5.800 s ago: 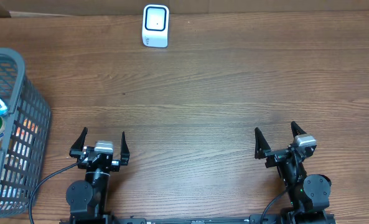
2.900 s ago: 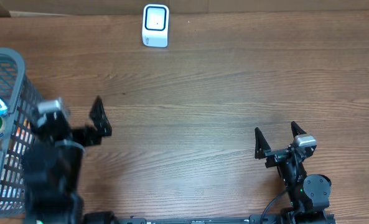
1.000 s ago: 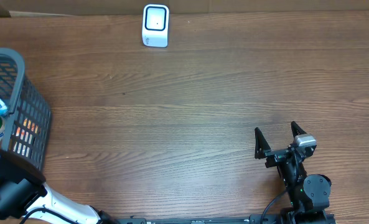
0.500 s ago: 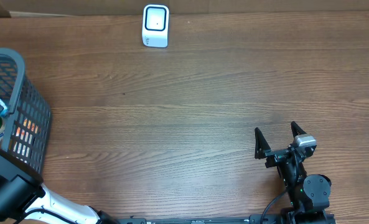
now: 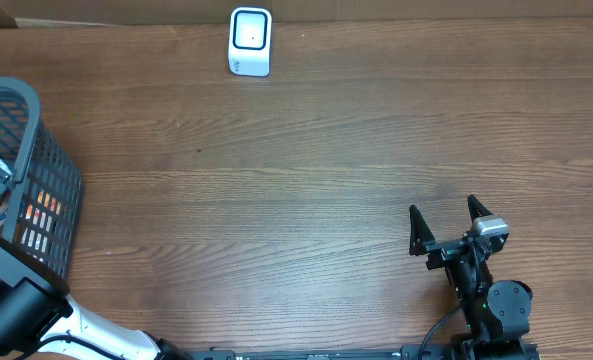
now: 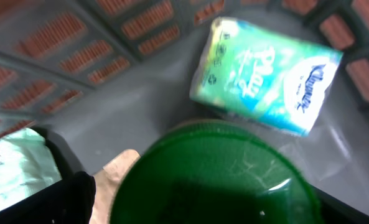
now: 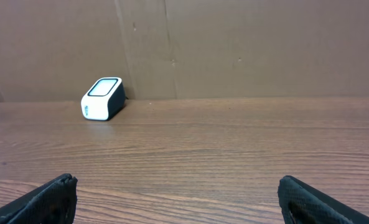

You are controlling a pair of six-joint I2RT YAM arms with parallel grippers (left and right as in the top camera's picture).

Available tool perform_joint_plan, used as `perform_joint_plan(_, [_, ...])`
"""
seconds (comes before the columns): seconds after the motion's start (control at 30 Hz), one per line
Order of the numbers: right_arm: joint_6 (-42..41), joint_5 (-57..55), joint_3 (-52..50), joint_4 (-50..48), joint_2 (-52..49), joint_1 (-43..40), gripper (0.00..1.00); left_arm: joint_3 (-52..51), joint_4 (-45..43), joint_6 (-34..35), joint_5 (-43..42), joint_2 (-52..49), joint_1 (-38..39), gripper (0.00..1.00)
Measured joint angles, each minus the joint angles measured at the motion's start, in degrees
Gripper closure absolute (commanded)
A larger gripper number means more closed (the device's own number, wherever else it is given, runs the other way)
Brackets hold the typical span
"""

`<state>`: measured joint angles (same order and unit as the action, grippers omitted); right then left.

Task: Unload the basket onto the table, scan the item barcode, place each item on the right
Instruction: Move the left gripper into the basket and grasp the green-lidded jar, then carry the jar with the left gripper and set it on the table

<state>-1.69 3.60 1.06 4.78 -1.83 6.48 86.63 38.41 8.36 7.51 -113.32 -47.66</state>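
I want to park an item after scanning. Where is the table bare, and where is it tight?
The table is bare from the scanner down to the right claw, and from the basket across to the right edge. Crowded: inside the basket, around the green lid and tissue pack.

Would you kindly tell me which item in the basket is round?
The dark green lid, closest in the left wrist view; the tissue packet beyond it is a flat, pale green rectangle.

Left arm (image 5: pixel 21 305) reaches over the table's (image 5: pixel 306 180) left edge, jaws wide — right gripper (image 5: pixel 442 208) sits at the near edge, fingers spread.
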Motion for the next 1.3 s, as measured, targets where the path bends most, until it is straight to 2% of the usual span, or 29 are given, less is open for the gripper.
perform_joint_plan(0.07, [0.0,0.0,0.0,0.0,0.0,0.0,0.0,-0.5,-0.5,-0.1,-0.4,0.0,0.0,0.22])
perform_joint_plan(0.4, [0.0,0.0,0.0,0.0,0.0,0.0,0.0,-0.5,-1.0,-0.9,-0.7,0.0,0.0,0.39])
perform_joint_plan(0.63, [0.0,0.0,0.0,0.0,0.0,0.0,0.0,5.0,6.1,-0.3,-1.1,0.9,0.0,0.41])
perform_joint_plan(0.77, [0.0,0.0,0.0,0.0,0.0,0.0,0.0,9.5,6.9,2.2,-4.3,6.8,0.0,0.42])
perform_joint_plan(0.97, [0.0,0.0,0.0,0.0,0.0,0.0,0.0,12.6,3.5,8.6,-12.7,19.7,0.9,0.41])
perform_joint_plan(1.13, [0.0,0.0,0.0,0.0,0.0,0.0,0.0,13.2,4.4,11.7,-16.8,29.7,8.6,0.41])
perform_joint_plan(1.3, [0.0,0.0,0.0,0.0,0.0,0.0,0.0,13.2,13.7,12.5,-18.6,34.0,25.3,0.42])
